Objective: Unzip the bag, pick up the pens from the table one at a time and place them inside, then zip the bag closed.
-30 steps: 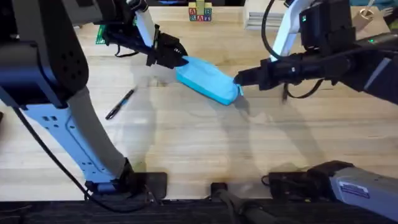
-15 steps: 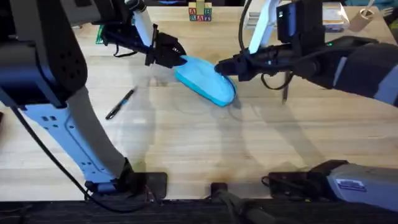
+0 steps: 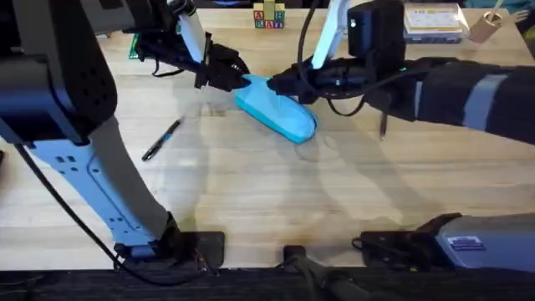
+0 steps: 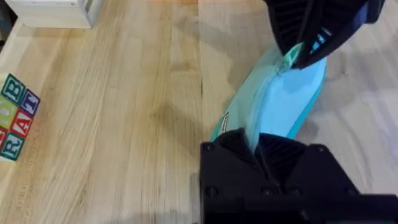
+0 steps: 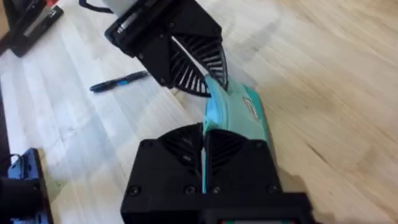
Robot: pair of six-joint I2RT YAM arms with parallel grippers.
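The soft light-blue fabric pencil pouch (image 3: 277, 113) lay on the far middle of the pale butcher-block wooden table (image 3: 276, 201), slanting from far-left to near-right. Both arms were on it at once. The left gripper (image 3: 236, 79) was clamped on the pouch's far-left end, its black ribbed fingers pinched shut on a fold of the fabric; from its own wrist camera the blue cloth (image 4: 273, 99) ran out from between the fingers toward the other claw. The right gripper (image 3: 280, 84) had reached across the middle and sat on top of the pouch just beside the left one, its fingers closed narrow along the seam line (image 5: 225, 115), apparently on the zipper or its pull, though I could not see the pull itself.

A thin dark stick pen with a lighter section (image 3: 161, 139) lay well to the left on bare wood, untouched. A second dark pen (image 3: 383, 125) seemed to lie right of the pouch, partly under the right arm.

To my eye this was a zipping step, one claw anchoring while the other worked the slider. With pens out on the table, I judged it to be the opening. The next move would call for a steady drag along the seam with the left claw's hold on the end kept firm, so the pouch does not slide or bunch.
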